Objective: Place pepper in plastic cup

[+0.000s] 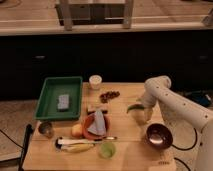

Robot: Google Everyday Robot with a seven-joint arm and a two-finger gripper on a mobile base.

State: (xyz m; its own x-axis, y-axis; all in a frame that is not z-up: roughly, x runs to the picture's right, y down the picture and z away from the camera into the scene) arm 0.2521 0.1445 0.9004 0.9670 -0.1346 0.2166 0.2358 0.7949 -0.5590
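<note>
Pepper: likely light, smooth, slippery; pinch mid-body.
Gripper: at its right end; whether closed, cannot tell.

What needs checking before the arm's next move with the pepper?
1. Pepper at the gripper, toward the right of the table: ok.
2. Grasp secure: cannot tell.
3. Green cup upright at the front edge, beside the banana: ok.
4. Cup empty: cannot tell.
5. Pepper above the cup: not ok, they are well apart.
</note>
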